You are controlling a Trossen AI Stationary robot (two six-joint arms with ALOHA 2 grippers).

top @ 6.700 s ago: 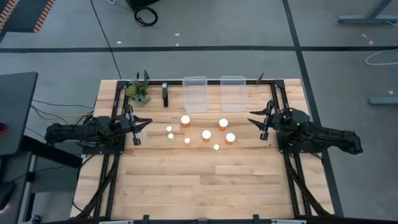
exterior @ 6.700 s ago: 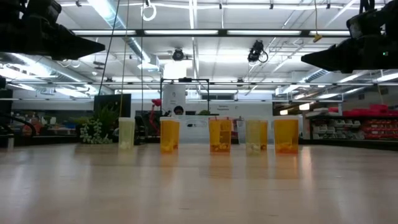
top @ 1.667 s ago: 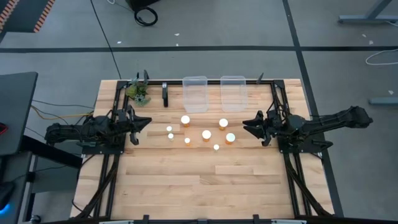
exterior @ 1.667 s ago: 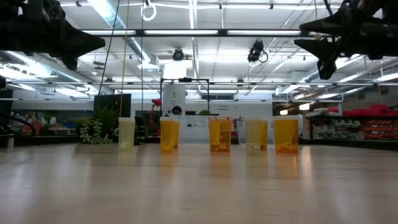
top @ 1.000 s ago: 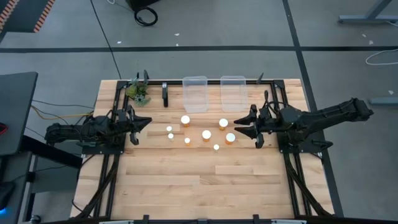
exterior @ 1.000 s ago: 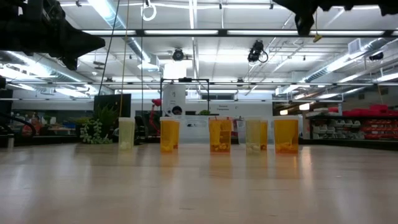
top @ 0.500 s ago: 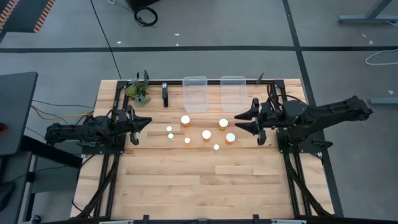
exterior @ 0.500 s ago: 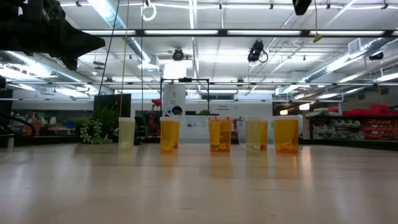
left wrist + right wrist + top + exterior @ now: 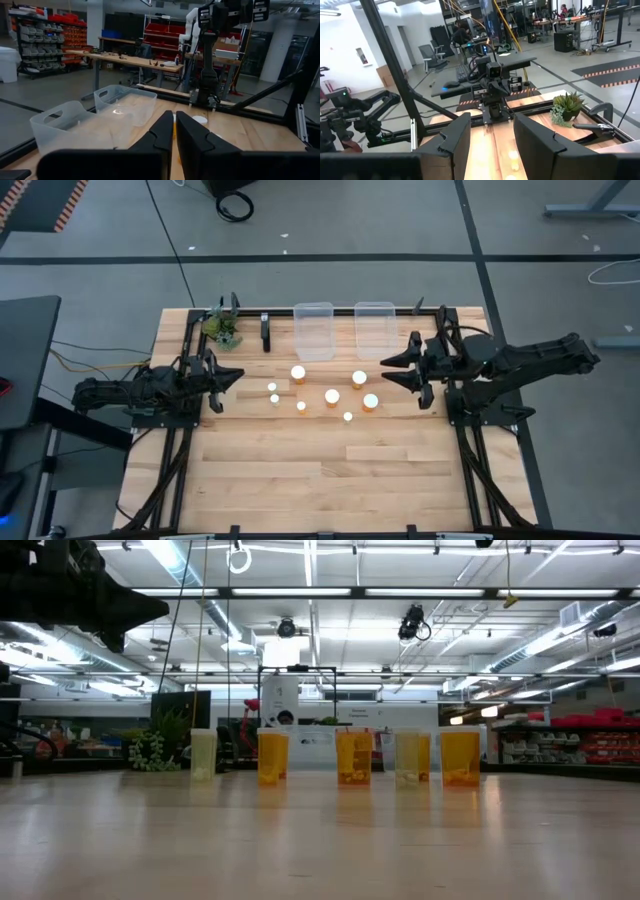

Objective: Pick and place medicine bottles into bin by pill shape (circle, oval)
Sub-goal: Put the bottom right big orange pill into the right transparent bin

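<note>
Several amber medicine bottles with white caps (image 9: 332, 395) stand upright on their bases in a loose cluster at the table's middle; the low view shows them in a row (image 9: 353, 758). My right gripper (image 9: 386, 370) hangs high above the table, just right of the cluster. It points level toward the left, open, with nothing between its fingers (image 9: 491, 145). My left gripper (image 9: 236, 377) waits at the table's left side, shut and empty (image 9: 174, 131), pointing level toward the bottles.
Two clear plastic bins (image 9: 312, 330) (image 9: 374, 328) stand side by side at the far edge behind the bottles. A green plant sprig (image 9: 222, 328) and a black bracket (image 9: 265, 330) sit at the far left. Bare wood fills the near half of the table (image 9: 330, 480).
My right gripper has risen, leaving the top of the low view, and still points level toward the left. Its fingers have kept the same gap. The bottles have not moved.
</note>
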